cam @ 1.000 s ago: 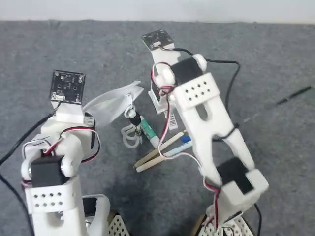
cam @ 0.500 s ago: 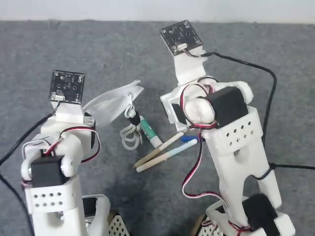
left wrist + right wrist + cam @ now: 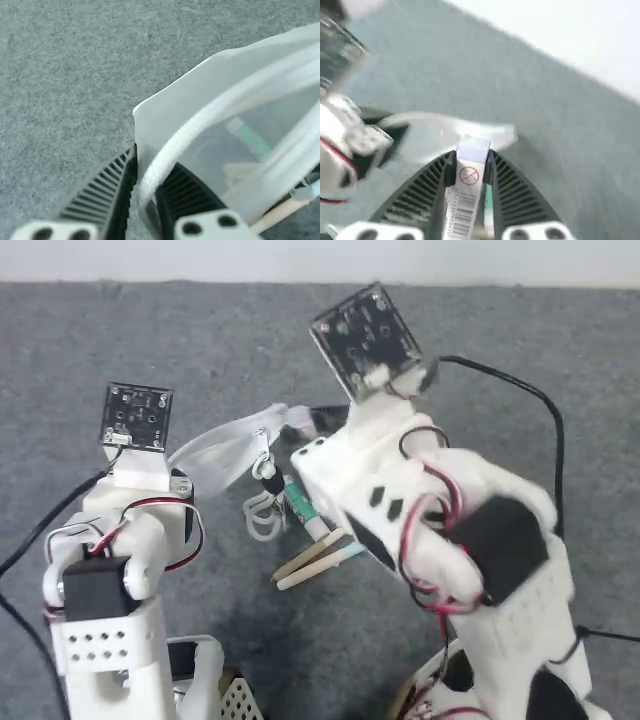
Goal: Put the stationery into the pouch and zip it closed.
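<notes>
Risks missing the mouth: pinches a small white block in the right tool, top centre of the high view, just beside the pouch tip, with a gap visible between its limp walls. Could press the block against the film and fold it shut, or tug the pouch out of the left tool, which is pressed together on only a thin corner by the zip cord. Might also let the block slip, given its smooth, hard, label-wrapped faces. Finds the pouch left of centre, seemingly held up off the grey, felt-like counter: translucent, soft, flat plastic with a white rope-like zip edge. Counts, on the counter lower down, slim pale wooden sticks, a green-and-white pen and clear rings.
</notes>
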{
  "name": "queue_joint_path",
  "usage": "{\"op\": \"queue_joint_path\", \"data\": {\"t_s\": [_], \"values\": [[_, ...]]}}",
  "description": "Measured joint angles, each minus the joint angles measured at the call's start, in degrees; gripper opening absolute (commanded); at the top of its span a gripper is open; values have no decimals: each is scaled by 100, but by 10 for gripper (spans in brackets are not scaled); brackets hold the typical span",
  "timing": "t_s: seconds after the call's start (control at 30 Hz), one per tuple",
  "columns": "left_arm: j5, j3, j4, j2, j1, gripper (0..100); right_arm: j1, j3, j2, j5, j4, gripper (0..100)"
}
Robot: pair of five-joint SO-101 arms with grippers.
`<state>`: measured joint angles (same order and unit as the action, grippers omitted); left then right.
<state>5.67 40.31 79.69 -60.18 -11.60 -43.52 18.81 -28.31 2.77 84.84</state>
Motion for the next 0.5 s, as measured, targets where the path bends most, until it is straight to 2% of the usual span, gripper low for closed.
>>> {"op": "queue_joint_path", "data": {"t_s": [0.2,0.5], "values": [[0,0,0,0,0,12,-62,0,-26,0,-387,7],[0,0,0,0,0,12,-730,-273,-475,0,-413,7]]}}
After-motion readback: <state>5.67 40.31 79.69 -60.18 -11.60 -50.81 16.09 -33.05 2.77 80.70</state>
